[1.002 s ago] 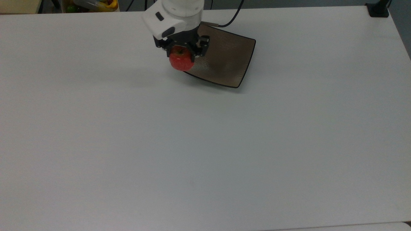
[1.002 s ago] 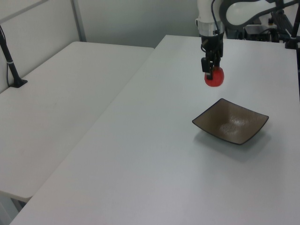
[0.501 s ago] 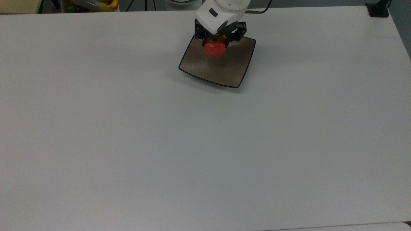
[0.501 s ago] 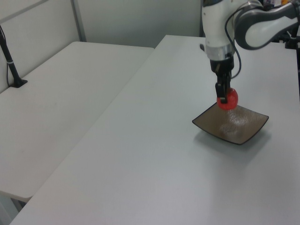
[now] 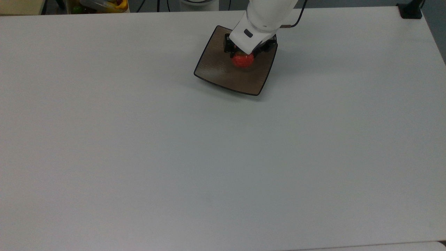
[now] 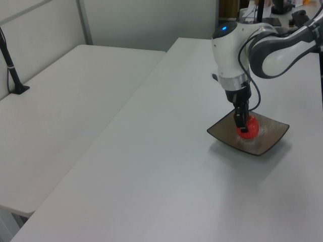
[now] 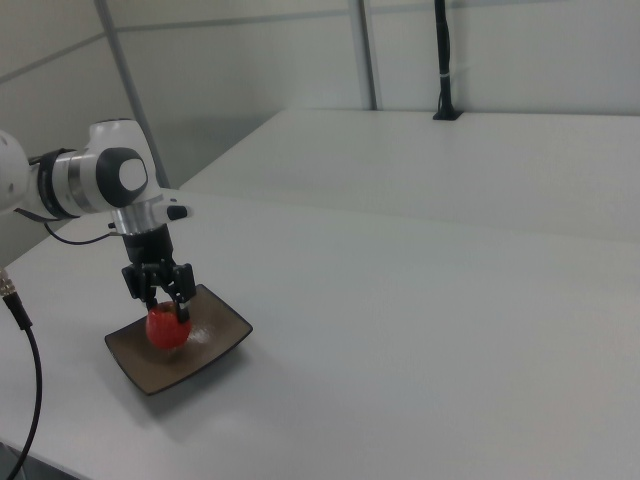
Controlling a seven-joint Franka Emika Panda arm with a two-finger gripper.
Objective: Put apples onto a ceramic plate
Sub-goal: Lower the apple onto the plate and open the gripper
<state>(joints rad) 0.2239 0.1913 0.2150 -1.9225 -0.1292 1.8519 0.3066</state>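
Gripper is clamped on the apple, one finger on each flank, approaching from above. In the left and right views the apple sits low in the plate, near the plate's middle in the top view; contact with the dish cannot be confirmed. The plate lies near the table's far edge.

Handling, as judged: the apple is round, firm, smooth-skinned and fairly light, so it may roll once released. Grip across its widest girth. The plate is rigid and breakable; avoid pressing down.
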